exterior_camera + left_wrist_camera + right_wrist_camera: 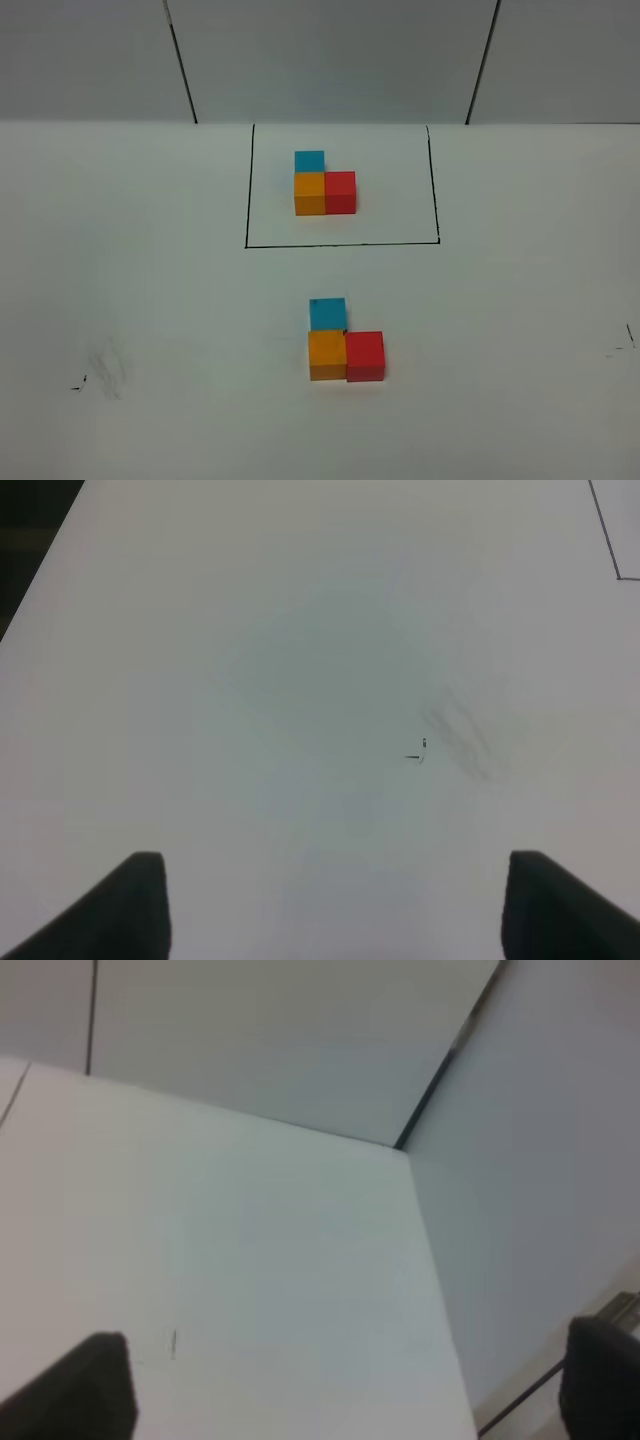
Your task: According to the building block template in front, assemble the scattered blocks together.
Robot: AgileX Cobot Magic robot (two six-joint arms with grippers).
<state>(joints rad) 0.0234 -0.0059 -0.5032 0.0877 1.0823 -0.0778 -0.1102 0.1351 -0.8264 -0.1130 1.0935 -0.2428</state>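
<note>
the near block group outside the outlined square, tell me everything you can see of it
The near block group is three matte cubes forming an L, flat on the white table: a blue cube at the back, an orange cube in front of it, a red cube against the orange's right side. Only a thin seam shows between them. It mirrors the template inside the black outline. No gripper touches it.

Left gripper (335,905): only two dark fingers (135,905) show, cut by frame edge. Right gripper (340,1385): fingers (85,1385) likewise cropped, blurred. Arms unseen overhead.
</note>
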